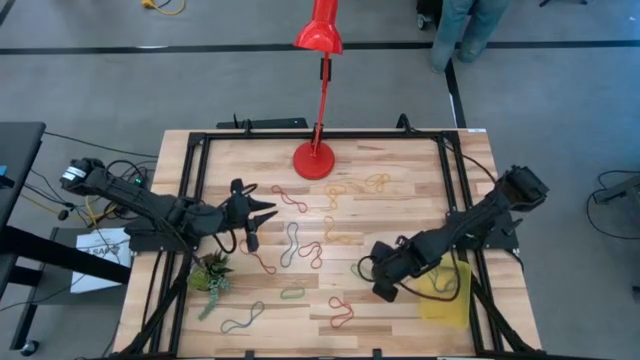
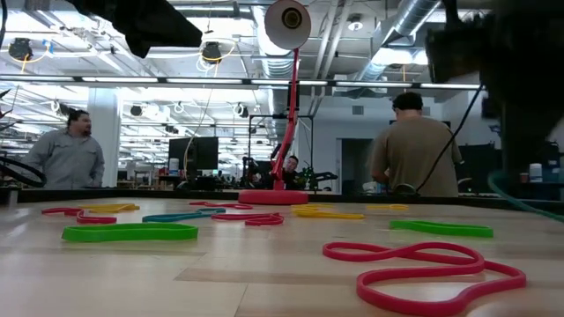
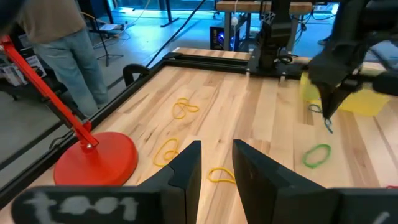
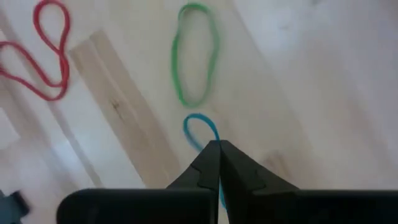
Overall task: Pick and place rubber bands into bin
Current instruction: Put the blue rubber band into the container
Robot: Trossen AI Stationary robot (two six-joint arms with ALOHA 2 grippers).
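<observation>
Two arms are over the table. Right gripper (image 4: pixel 219 146) sits near the table's right side, beside the bin (image 1: pixel 447 295), with its fingers pressed together on a blue rubber band (image 4: pixel 200 129); the loop hangs from the fingertips in the left wrist view, clear of the wood. A green rubber band (image 4: pixel 195 55) lies flat just beyond the tips, and a red rubber band (image 4: pixel 43 53) lies off to one side of it.

Left gripper (image 1: pixel 262 212) waits above the left-centre of the table with its fingers (image 3: pixel 186 169) spread apart and nothing between them.

Bin: translucent yellow tray at the table's near right corner, partly under the right arm (contents cannot be made out).

Other rubber bands (image 1: pixel 293 245) in red, yellow, green and grey-blue are scattered across the middle and front of the table. Red lamp base (image 1: pixel 314 159) stands at the far edge, centre. Small green plant (image 1: pixel 211 272) lies near the front left, beside the left arm.
</observation>
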